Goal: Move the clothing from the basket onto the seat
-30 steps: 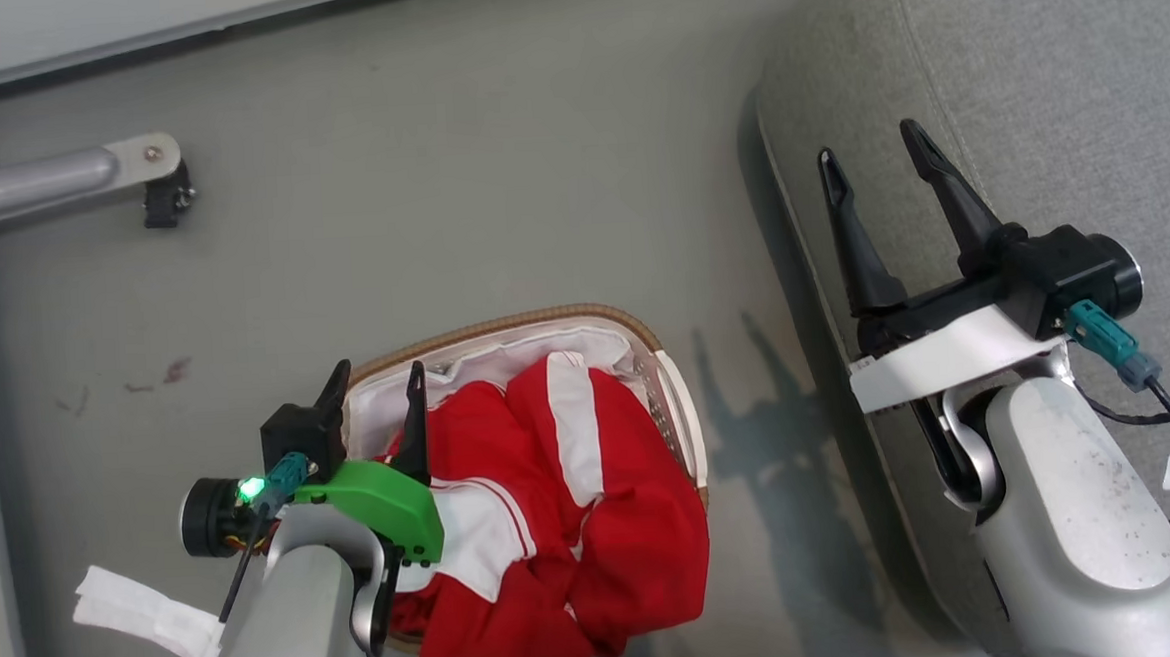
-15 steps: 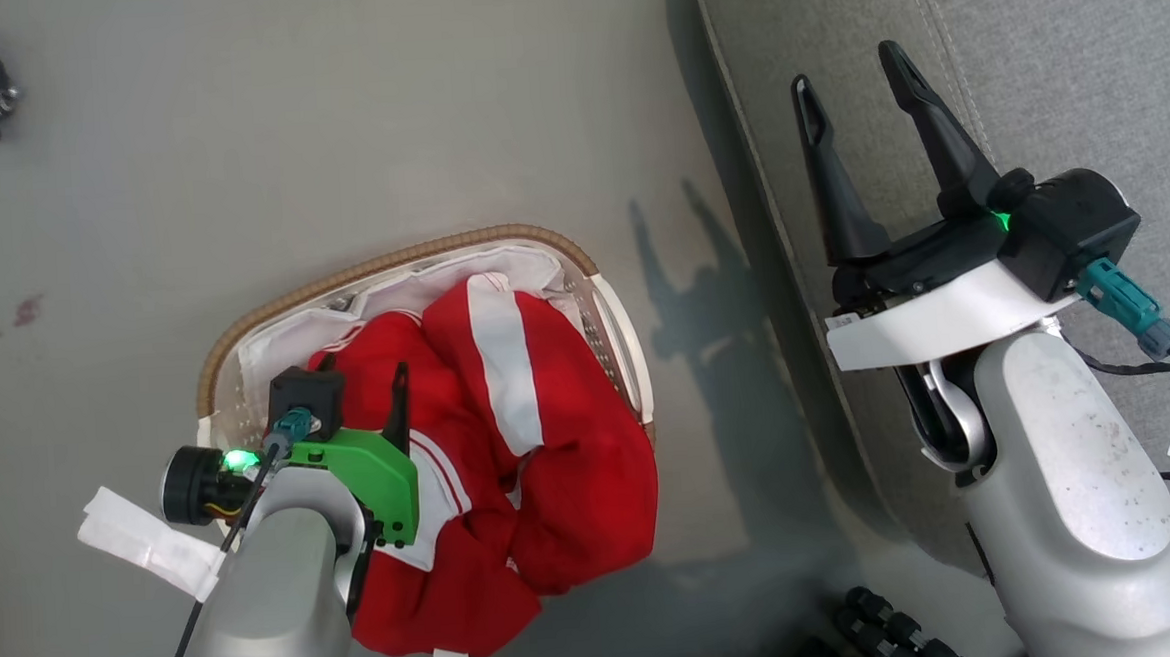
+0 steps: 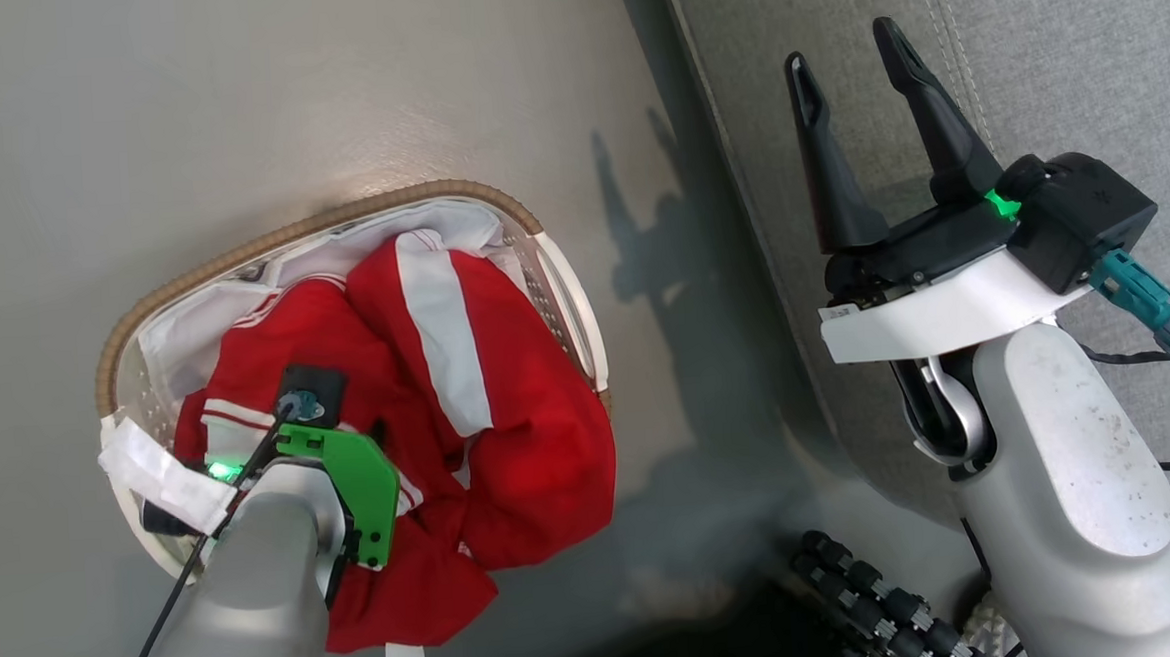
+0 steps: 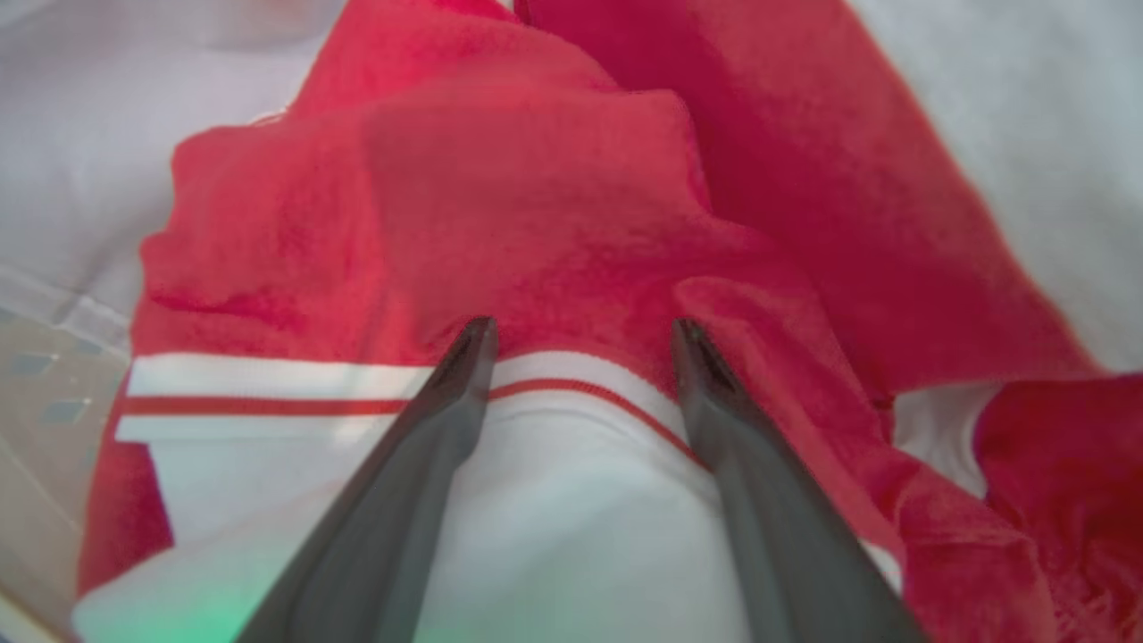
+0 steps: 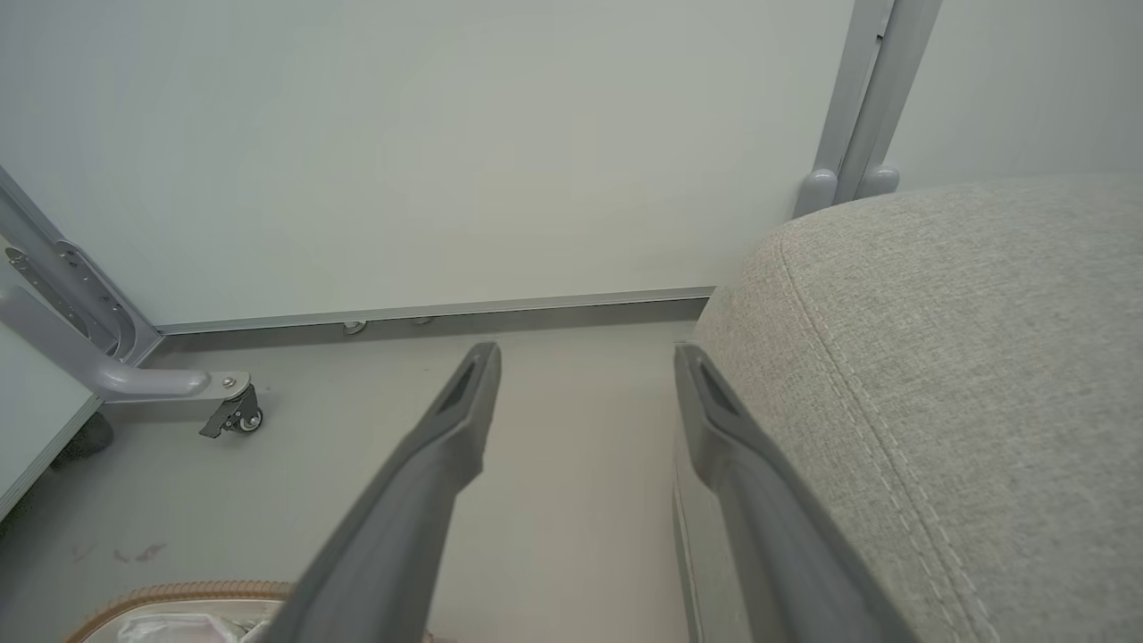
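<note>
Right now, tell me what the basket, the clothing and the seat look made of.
Basket: glossy white plastic, slotted walls; brown woven-looking rim, white cloth lining. Clothing: soft matte red fabric with white stripes, fuzzy and creased, perhaps fleece or cotton knit. Seat: matte grey woven upholstery, weave and stitched seams visible.

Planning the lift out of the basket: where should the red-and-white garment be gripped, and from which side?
Probably the bunched red fold beside the white striped band of the garment, from straight above: it lies heaped in the basket, and the open left tool sits right at it.
</note>
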